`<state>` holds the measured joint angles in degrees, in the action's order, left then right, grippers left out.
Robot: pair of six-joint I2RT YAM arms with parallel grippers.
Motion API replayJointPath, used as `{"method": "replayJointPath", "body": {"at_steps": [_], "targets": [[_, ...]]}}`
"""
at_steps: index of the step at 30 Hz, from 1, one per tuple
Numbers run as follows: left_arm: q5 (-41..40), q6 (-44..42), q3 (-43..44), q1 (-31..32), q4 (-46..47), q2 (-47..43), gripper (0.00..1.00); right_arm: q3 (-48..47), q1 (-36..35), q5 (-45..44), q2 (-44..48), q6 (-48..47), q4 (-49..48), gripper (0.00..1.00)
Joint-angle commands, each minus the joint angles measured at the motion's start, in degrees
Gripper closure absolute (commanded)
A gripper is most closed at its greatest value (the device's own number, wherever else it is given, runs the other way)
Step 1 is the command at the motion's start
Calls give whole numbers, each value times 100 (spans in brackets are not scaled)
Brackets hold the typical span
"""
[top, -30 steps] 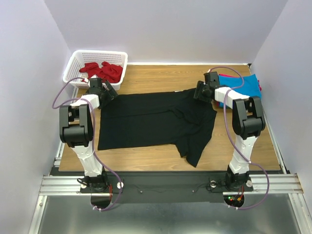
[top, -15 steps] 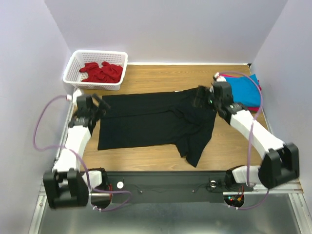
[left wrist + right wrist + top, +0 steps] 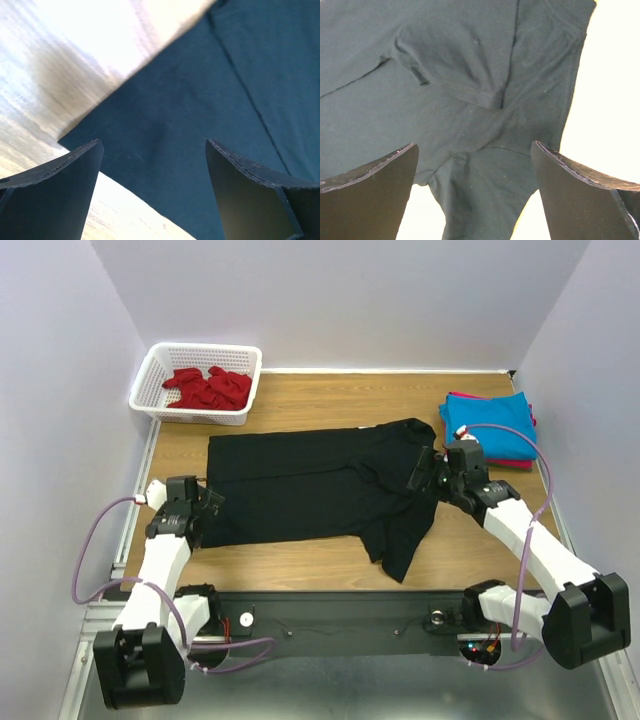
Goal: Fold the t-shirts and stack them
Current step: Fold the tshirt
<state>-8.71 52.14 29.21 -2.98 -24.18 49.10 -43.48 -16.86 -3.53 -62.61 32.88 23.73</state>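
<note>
The black t-shirt [image 3: 310, 485] lies spread across the middle of the wooden table [image 3: 330, 400], one sleeve hanging toward the near edge. My left gripper [image 3: 203, 512] is open over its near left corner, seen in the left wrist view [image 3: 165, 125]. My right gripper [image 3: 425, 472] is open above the shirt's right sleeve area, whose folds show in the right wrist view [image 3: 470, 100]. Neither holds cloth. A turquoise-blue t-shirt [image 3: 490, 420] lies folded at the back right on a red one [image 3: 510, 462]. Red t-shirts [image 3: 208, 386] lie in the basket.
A white lattice basket [image 3: 155, 370] stands at the back left corner. Walls close in on three sides. Purple cables loop beside both arms. The black rail [image 3: 340, 615] runs along the near table edge.
Both arms have swung from the shirt's far corners toward the near side. The left gripper now sits at the near left corner, the right over the right sleeve. The shirt lies unmoved.
</note>
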Motion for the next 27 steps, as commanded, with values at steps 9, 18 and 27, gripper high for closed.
{"method": "replayJointPath", "body": {"at_steps": [9, 18, 27], "targets": [[-517, 358, 129, 96, -263, 1945, 11, -90, 25, -333, -392, 464, -105, 0], [-456, 446, -161, 96, -33, 1533, 38, -37, 16, -245, -226, 535, -96, 0], [-395, 587, -179, 87, -174, 1251, 75, 191, 25, -122, -76, 517, -87, 0]]}}
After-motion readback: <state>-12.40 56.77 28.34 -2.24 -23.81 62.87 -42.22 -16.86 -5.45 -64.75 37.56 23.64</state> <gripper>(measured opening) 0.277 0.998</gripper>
